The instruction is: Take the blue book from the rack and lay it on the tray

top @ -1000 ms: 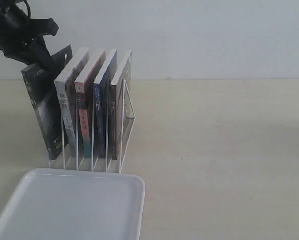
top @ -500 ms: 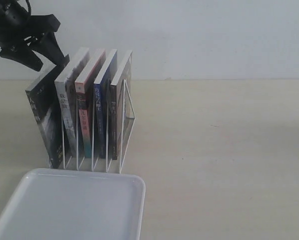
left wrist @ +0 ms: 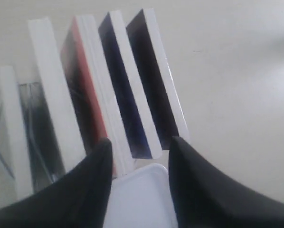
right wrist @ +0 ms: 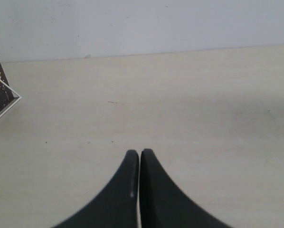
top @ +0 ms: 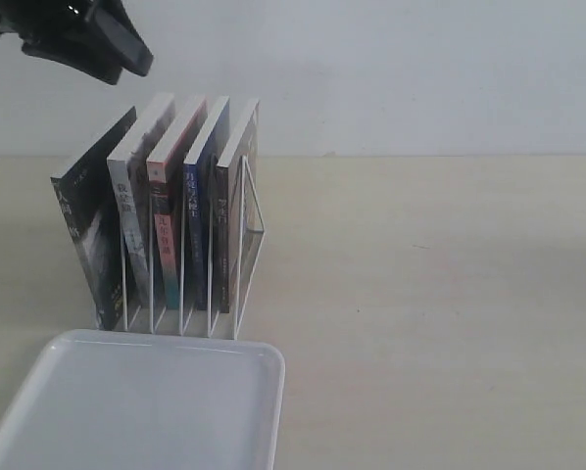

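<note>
The blue book [top: 197, 220] stands upright in the white wire rack [top: 251, 257], fourth from the left, between a red-spined book [top: 166, 235] and a dark book [top: 226, 230]. My left gripper [top: 126, 59] hovers above the left end of the rack, open and holding nothing. In the left wrist view its open gripper [left wrist: 141, 142] looks down on the books' top edges, with the blue book [left wrist: 125, 90] just beyond the gap. The white tray [top: 146, 401] lies in front of the rack. My right gripper [right wrist: 139, 153] is shut and empty over bare table.
A black book [top: 87, 235] leans in the rack's leftmost slot beside a grey-spined one [top: 131, 215]. The tray's corner [left wrist: 137, 194] shows between the left fingers. The rack's corner [right wrist: 4, 102] sits at the edge of the right wrist view. A pale wall backs the table.
The left gripper has let go of the black book, which settled back into the rack's leftmost slot. The gripper then rose and shifted right above the books.
</note>
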Available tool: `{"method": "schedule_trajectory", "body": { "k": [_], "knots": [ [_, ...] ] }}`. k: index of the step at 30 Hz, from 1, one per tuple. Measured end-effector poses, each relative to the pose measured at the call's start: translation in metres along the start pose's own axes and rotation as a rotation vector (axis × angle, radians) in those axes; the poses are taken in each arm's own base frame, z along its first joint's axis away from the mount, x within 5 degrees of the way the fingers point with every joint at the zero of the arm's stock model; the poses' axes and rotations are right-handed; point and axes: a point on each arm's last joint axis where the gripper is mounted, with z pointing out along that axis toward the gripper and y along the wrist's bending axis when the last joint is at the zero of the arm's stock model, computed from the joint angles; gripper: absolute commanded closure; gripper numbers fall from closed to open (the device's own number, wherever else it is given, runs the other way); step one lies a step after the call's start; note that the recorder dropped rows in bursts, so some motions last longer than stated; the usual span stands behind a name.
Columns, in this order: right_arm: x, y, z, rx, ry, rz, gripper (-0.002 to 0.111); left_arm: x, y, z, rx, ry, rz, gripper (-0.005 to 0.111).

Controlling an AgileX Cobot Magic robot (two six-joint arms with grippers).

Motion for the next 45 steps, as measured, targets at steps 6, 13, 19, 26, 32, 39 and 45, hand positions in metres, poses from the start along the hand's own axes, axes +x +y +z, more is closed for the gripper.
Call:
{"method": "schedule_trajectory", "body": {
  "k": [6, 13, 19, 26, 32, 39, 45],
  "knots": [
    [0.000, 0.000, 0.000, 0.000, 0.000, 0.000, 0.108, 0.000, -0.003, 0.028, 0.002, 0.068, 0.009, 0.072],
    [0.000, 0.000, 0.000, 0.000, 0.000, 0.000, 0.108, 0.000, 0.002, 0.037, -0.004, 0.090, -0.004, 0.062],
    [0.000, 0.000, 0.000, 0.000, 0.000, 0.000, 0.108, 0.000, 0.002, 0.038, -0.005, 0.085, -0.004, 0.061],
    [0.000, 0.000, 0.000, 0.000, 0.000, 0.000, 0.108, 0.000, 0.008, 0.044, -0.041, 0.106, -0.008, 0.061],
    [0.000, 0.000, 0.000, 0.000, 0.000, 0.000, 0.108, 0.001, 0.012, 0.046, -0.078, 0.118, -0.006, 0.061],
    [0.000, 0.000, 0.000, 0.000, 0.000, 0.002, 0.108, 0.004, -0.004, 0.053, -0.130, 0.149, 0.060, 0.061],
    [0.000, 0.000, 0.000, 0.000, 0.000, 0.002, 0.108, 0.003, -0.020, 0.048, -0.332, 0.140, 0.118, 0.061]
  ]
}}
